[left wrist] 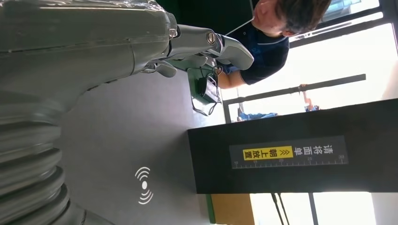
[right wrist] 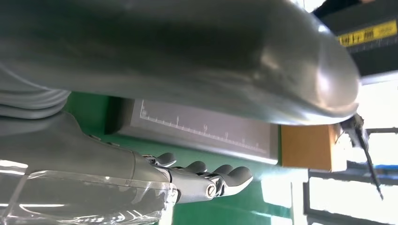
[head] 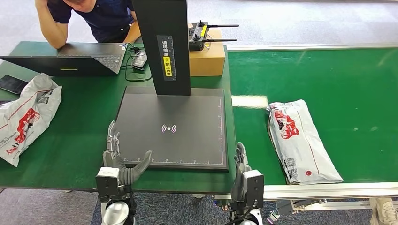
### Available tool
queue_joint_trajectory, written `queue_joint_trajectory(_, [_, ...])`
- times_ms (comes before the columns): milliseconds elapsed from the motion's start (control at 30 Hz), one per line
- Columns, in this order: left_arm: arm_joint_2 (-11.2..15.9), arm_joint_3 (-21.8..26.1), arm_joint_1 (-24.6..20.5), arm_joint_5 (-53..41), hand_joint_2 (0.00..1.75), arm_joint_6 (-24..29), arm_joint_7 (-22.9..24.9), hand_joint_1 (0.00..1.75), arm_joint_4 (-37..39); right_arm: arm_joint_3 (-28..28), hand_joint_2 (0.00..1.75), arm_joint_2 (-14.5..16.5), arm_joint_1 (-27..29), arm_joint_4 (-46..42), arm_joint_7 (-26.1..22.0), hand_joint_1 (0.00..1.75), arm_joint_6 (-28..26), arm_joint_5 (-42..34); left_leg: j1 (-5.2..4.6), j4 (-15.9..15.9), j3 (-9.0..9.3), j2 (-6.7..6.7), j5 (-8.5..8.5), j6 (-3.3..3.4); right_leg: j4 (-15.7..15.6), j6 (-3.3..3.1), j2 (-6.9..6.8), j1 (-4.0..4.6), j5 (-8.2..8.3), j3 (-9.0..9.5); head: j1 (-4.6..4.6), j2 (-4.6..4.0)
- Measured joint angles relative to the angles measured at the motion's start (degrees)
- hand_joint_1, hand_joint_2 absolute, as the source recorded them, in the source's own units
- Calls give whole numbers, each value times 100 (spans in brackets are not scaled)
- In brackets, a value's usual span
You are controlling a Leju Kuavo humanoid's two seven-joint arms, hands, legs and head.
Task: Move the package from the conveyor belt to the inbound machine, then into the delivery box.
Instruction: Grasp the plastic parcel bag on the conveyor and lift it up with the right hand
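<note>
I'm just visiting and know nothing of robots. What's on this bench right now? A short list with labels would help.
package to move: white bag lying flat on the green conveyor belt
inbound machine: dark scan plate with black post, nothing on it
left hand: open, at the plate's near left corner
right hand: open, between plate and belt
other bag: far left of table
person: seated behind laptop

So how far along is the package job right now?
Nothing looks done: the white plastic package with red print lies on the green conveyor belt. Both the left hand and right hand are open, holding nothing. The dark scanner platform is bare; pickup, scanning and boxing remain.
</note>
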Motion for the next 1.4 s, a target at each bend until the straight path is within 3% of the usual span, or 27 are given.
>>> queue_joint_trajectory(100, [0, 14, 13, 0, 175, 11, 0, 0, -1, -204, 0, 0, 1, -112, 39, 0, 91, -515, 0, 0, 0, 0, 0, 0, 0, 0, 0, 0, 0, 0, 0, 0])
queue_joint_trajectory(300, [0, 32, 54, 191, 175, 34, 0, 0, 0, -942, 0, 33, 98, -547, -66, 0, 658, -2289, -1, 0, -1, -1, 0, 0, 0, 0, -1, -1, 0, 0, 0, 0])
queue_joint_trajectory(433, [0, 13, 82, 395, 175, 85, -1, 0, 0, -1405, 0, 25, 206, -850, -28, 0, 1154, -2654, -1, 1, -1, -1, 0, 0, 0, 0, -1, 0, 0, 0, 0, 0])
queue_joint_trajectory(567, [0, -19, 101, 471, 175, 90, -2, 0, -2, -1638, 0, 15, 360, -1105, -310, 0, 1356, -1820, 0, 0, -1, -1, -1, 0, 0, 0, -1, 0, 0, -1, 0, 0])
queue_joint_trajectory(733, [0, -9, 152, 448, 175, -18, -2, 0, -16, -1901, 0, -30, 497, -1249, -253, 0, 1007, -438, 0, 0, -1, 0, -1, -1, 0, 0, 0, 0, -1, -1, 0, 0])
queue_joint_trajectory(1000, [0, 52, 187, 328, 175, -312, -2, 0, -33, -2493, 0, -211, 491, -1250, 197, 0, 81, 1147, -1, 1, 0, -1, -1, 0, -1, 1, -2, -1, 0, 1, 1, 0])
queue_joint_trajectory(1400, [1, 9, 162, 327, 175, -378, -3, 0, -32, -3440, 0, -661, 241, -845, 686, 0, -562, 2993, -2, 1, -1, -1, -1, 0, -1, 1, -1, -1, 0, 1, 1, 0])
